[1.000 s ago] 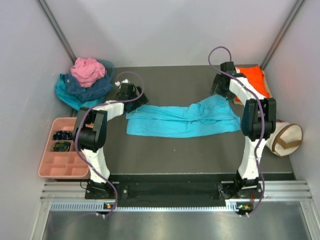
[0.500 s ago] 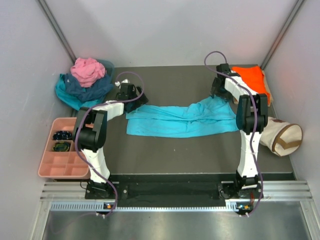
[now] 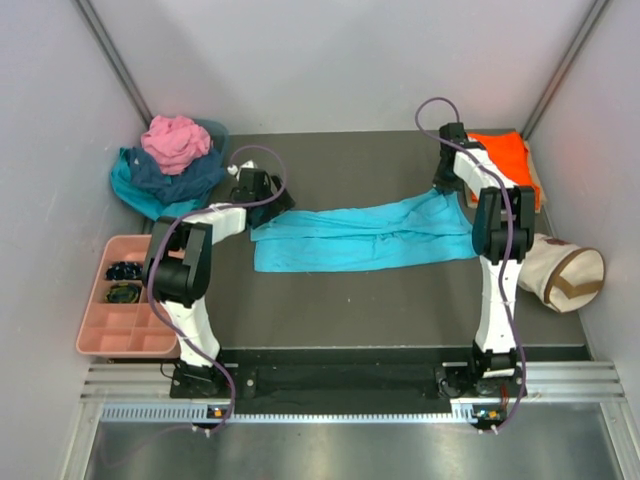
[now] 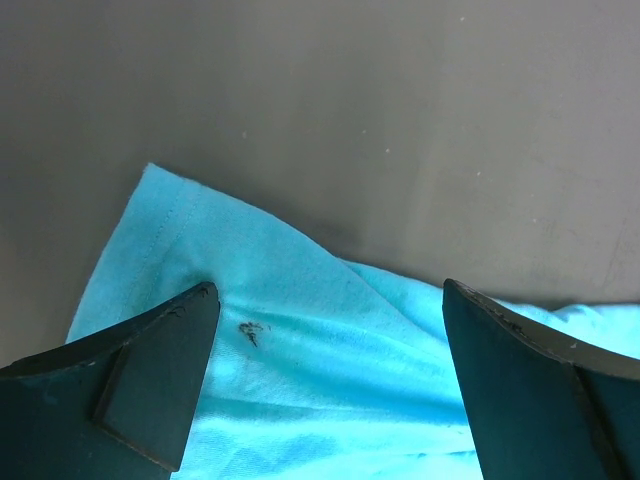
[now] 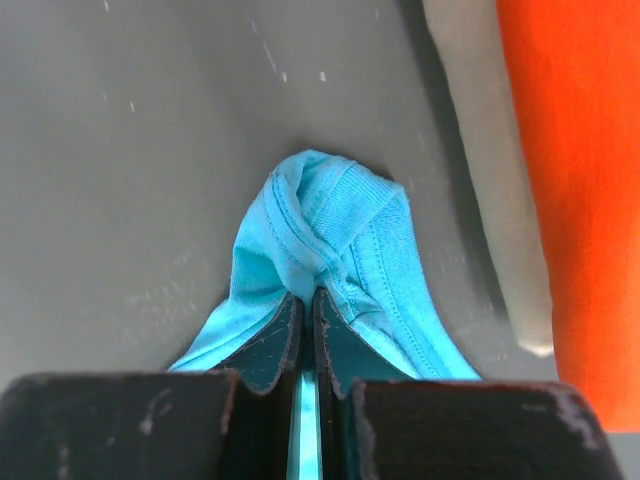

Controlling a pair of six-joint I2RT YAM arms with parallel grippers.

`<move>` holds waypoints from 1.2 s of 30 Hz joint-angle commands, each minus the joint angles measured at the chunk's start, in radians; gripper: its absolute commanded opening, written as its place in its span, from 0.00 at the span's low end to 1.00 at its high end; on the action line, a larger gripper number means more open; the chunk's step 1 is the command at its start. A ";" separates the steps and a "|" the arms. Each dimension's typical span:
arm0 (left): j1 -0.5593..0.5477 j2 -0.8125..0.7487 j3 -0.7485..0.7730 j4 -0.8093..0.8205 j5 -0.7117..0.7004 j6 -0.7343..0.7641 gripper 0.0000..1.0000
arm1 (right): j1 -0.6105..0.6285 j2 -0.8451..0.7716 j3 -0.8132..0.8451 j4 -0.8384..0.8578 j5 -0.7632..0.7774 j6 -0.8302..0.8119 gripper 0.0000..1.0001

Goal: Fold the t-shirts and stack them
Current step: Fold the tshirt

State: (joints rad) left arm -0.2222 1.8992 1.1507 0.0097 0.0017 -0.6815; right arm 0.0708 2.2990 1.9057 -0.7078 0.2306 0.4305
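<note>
Our right claw (image 5: 306, 300) is clenched on a bunched corner of the turquoise shirt (image 3: 360, 238), which lies spread across the middle of the desk (image 3: 350, 310). Our left claw (image 4: 327, 292) hangs wide apart over the shirt's other end, grasping nothing.

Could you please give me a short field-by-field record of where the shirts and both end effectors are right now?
turquoise shirt: stretched out, left to right
right end effector: shut on its right end
left end effector: open over its left corner
orange shirt: flat, far right corner
pile: pink, navy and teal shirts, far left corner
</note>
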 commanded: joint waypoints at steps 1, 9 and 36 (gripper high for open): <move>0.015 -0.028 -0.058 -0.137 -0.048 -0.006 0.99 | -0.017 0.056 0.116 -0.011 0.012 0.008 0.00; 0.017 -0.104 -0.138 -0.129 -0.060 -0.030 0.99 | -0.043 0.152 0.283 -0.039 -0.023 0.086 0.00; 0.017 -0.414 -0.217 -0.209 -0.124 -0.029 0.99 | -0.066 -0.154 0.066 0.390 -0.184 -0.058 0.61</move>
State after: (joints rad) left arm -0.2108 1.5894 0.9081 -0.1528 -0.0780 -0.7292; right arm 0.0162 2.3062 2.0068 -0.4820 0.1062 0.4103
